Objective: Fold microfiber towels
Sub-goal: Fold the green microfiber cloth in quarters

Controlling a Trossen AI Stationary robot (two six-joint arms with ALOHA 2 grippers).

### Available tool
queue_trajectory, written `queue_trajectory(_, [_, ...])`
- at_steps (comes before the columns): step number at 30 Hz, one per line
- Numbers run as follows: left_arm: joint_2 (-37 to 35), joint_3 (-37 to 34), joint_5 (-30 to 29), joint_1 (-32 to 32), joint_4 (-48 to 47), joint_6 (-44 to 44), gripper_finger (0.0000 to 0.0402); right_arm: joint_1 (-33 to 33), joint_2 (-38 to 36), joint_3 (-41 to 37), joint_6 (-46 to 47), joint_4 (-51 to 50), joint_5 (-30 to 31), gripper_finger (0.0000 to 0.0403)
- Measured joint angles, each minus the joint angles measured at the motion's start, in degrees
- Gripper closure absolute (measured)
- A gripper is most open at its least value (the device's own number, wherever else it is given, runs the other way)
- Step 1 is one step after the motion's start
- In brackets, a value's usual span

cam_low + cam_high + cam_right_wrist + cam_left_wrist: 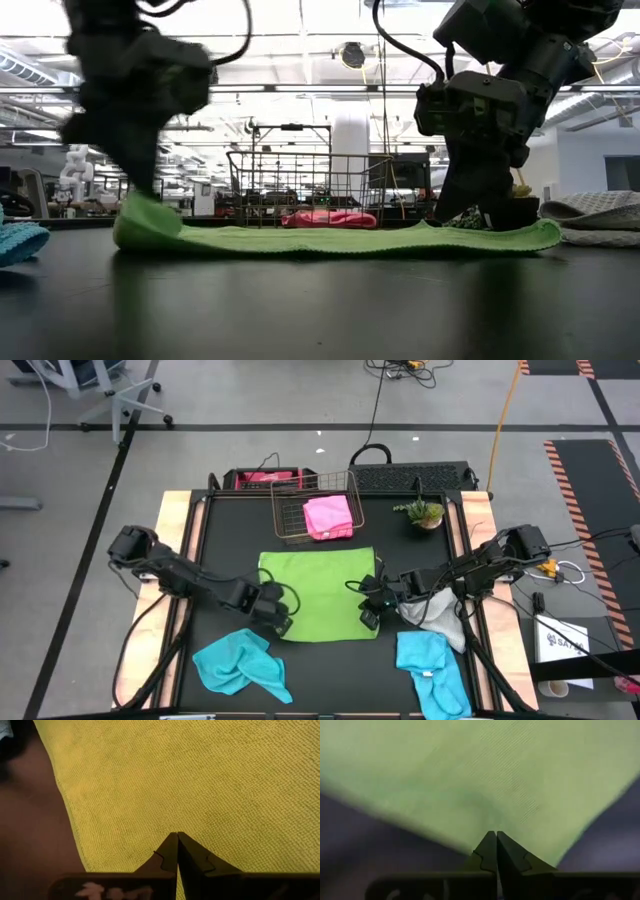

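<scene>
**Left arm pinches green towel's near corner for a fold**

The lime green towel (320, 595) lies spread on the tabletop (330, 680) with its near left corner lifted. The left gripper (276, 622) has its jaws closed on that corner, likely so the edge can lift; the right gripper's are shut on nothing, over the towel's right side. A pink towel (328, 517) sits in the wire basket (290, 510) beyond the jaws; two turquoise towels (240, 663) and a grey towel (440, 615) wait outside them.
</scene>
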Motion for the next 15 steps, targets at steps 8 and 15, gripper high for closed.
queue_trajectory(8, [-0.05, 0.02, 9.23, -4.60, -8.22, -13.59, 0.0401, 0.00, 0.00, 0.00, -0.41, -0.06, -0.02, 0.0403])
queue_trajectory(15, [-0.09, 0.04, 16.18, -6.43, -7.90, -22.26, 0.0400, 0.00, 0.00, 0.00, -0.42, -0.05, -0.05, 0.0403])
